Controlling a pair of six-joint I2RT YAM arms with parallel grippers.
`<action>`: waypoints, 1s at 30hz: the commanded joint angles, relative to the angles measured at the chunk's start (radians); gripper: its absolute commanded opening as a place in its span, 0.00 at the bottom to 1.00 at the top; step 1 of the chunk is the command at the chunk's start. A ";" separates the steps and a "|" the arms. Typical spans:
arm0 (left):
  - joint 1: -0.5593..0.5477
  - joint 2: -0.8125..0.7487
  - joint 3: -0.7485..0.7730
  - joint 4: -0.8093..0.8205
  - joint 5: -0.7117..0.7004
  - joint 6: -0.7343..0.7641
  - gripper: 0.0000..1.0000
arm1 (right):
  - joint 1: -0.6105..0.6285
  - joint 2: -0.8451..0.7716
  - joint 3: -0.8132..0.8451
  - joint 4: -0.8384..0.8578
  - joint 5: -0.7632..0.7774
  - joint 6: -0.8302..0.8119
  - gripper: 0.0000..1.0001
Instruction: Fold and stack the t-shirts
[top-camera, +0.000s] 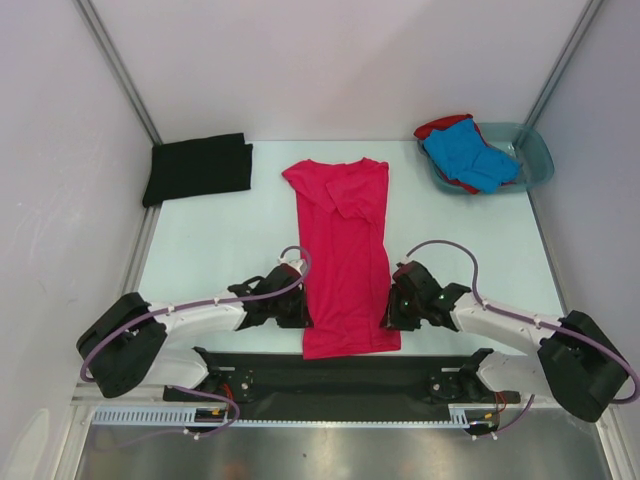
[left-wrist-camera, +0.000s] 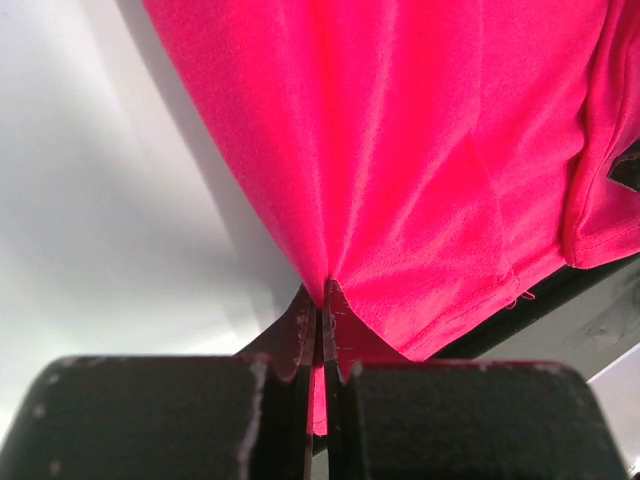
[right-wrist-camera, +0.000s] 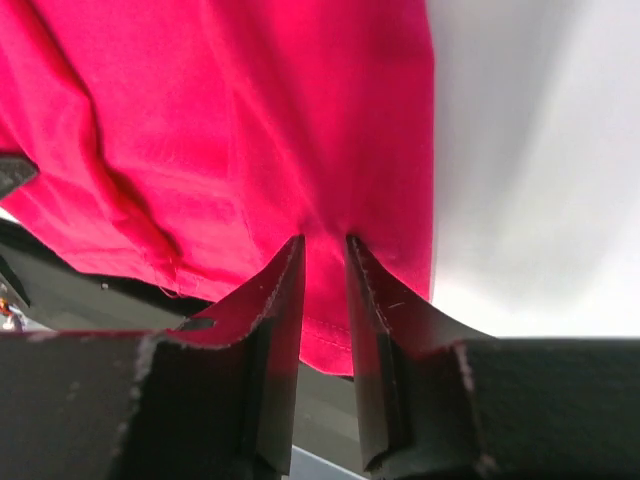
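Leftmost, well apart from the pink t-shirt (top-camera: 343, 255) and off toward its far left, the black t-shirt (top-camera: 197, 168) lies folded into a flat rectangle on the table (top-camera: 220, 240). Nearer, the left gripper (top-camera: 297, 305) sits against the pink t-shirt's left edge, low down toward its hem. In the left wrist view its two dark fingers (left-wrist-camera: 270, 400) are pressed together with a pinch of pink cloth caught between them, and creases fan out from the pinch point. The pink t-shirt itself is spread lengthwise in the middle of the table, collar end away from the arms. Its sleeves are folded inward over the chest so it forms a long narrow strip, and its hem reaches the dark bar in front of the arm bases. At the pink t-shirt's right edge, level with the other arm, is the right gripper (top-camera: 392, 305). In the right wrist view its fingers (right-wrist-camera: 385, 300) stand a little apart, with pink cloth showing in the narrow gap, so the jaws are not clamped onto it. Far to the right of the pink t-shirt's collar, a teal basin (top-camera: 535, 155) holds the blue t-shirt (top-camera: 470, 155), crumpled on top of the red t-shirt (top-camera: 440, 127), which peeks out at the rim.
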 joint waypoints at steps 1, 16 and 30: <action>-0.006 0.008 -0.037 -0.106 -0.020 0.008 0.03 | 0.027 0.050 -0.019 -0.071 0.097 0.031 0.28; -0.010 -0.122 -0.074 -0.341 -0.155 0.008 0.38 | 0.104 0.098 0.005 -0.197 0.288 0.140 0.29; -0.055 -0.348 -0.068 -0.303 -0.065 -0.023 0.72 | 0.116 0.099 -0.003 -0.177 0.268 0.141 0.29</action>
